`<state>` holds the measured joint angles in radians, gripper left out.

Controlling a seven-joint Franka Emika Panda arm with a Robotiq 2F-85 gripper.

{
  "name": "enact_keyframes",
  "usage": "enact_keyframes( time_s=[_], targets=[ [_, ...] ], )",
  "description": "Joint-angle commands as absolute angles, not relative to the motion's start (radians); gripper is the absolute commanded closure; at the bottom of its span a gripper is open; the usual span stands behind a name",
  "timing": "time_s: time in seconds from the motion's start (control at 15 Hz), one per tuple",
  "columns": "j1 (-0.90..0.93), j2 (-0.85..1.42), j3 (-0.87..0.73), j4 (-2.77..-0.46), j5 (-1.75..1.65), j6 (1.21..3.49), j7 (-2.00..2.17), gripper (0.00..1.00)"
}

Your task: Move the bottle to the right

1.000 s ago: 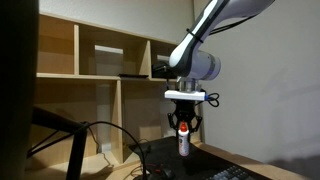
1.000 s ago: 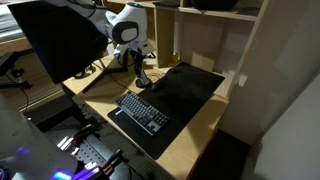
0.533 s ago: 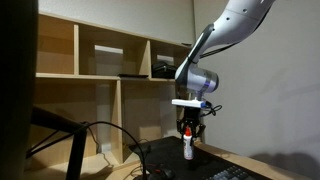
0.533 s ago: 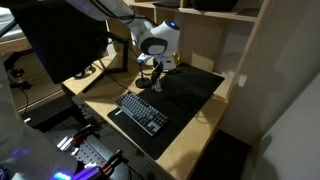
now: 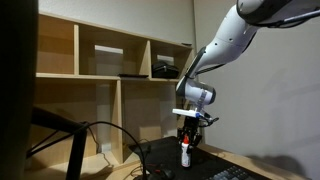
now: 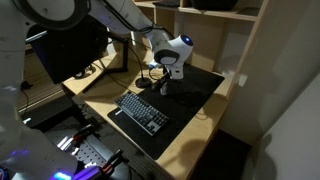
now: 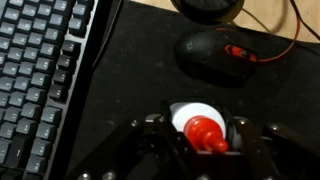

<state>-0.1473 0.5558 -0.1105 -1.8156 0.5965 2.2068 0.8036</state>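
The end effector (image 7: 198,140) is clenched from above around the small white plastic bottle with the red cap (image 7: 188,112), holding it upright low over the black mat (image 6: 195,85) on the desk (image 6: 97,92) (contact unclear), just beside the black computer mouse (image 7: 215,58), likely so it can travel rightward clear of the black keyboard (image 7: 40,70).

White, rounded arm (image 5: 228,42) with dark joint bands, ending in a black gripper (image 5: 187,145)
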Motion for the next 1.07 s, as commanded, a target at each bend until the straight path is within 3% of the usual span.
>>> enact_keyframes(
  time_s=[0.0,0.47,0.53,0.6,0.67,1.0],
  targets=[
    [-0.158,0.619,-0.127,-1.728,0.64,2.239,0.93,0.8],
    [-0.196,0.722,-0.129,-1.549,0.701,2.29,1.212,0.8],
    [-0.195,0.691,-0.135,-1.598,0.663,2.275,1.172,0.55],
    [-0.195,0.701,-0.134,-1.583,0.667,2.278,1.192,0.55],
    [-0.195,0.706,-0.132,-1.574,0.669,2.278,1.204,0.8],
    [-0.21,0.812,-0.13,-1.385,0.717,2.301,1.42,0.8]
  ],
)
